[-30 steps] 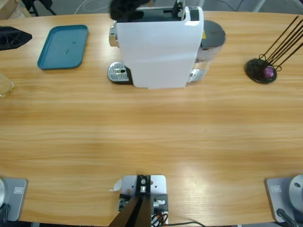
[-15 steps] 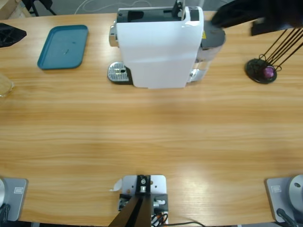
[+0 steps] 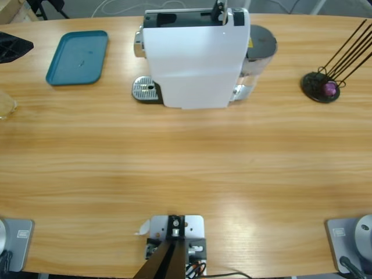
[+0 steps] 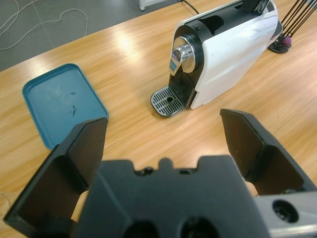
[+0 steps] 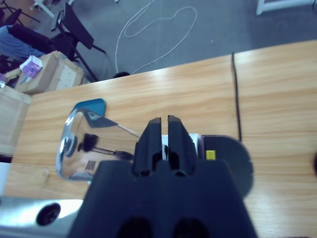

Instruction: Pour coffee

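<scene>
No coffee shows in any view. A clear tumbler (image 3: 4, 104) peeks in at the high view's left edge; I cannot see its contents. My left gripper (image 4: 163, 121) is open and holds nothing. It looks across the table at the white coffee machine (image 4: 233, 54), its drip grate (image 4: 169, 100) and the teal tray (image 4: 59, 106). My right gripper (image 5: 164, 120) is shut on nothing. It hangs above the machine's chrome lever (image 5: 84, 146) and black tank lid (image 5: 228, 158), and it is outside the high view.
The coffee machine (image 3: 195, 55) stands at the back middle of the table. The teal tray (image 3: 78, 57) lies to its left, and a black arm part (image 3: 11, 46) shows at the left edge. A black wire capsule stand (image 3: 322, 86) holds a purple capsule at the back right.
A black gripper that hung over the machine's top swept right along the back edge and left the high view. The black part at the left edge shifted slightly.
</scene>
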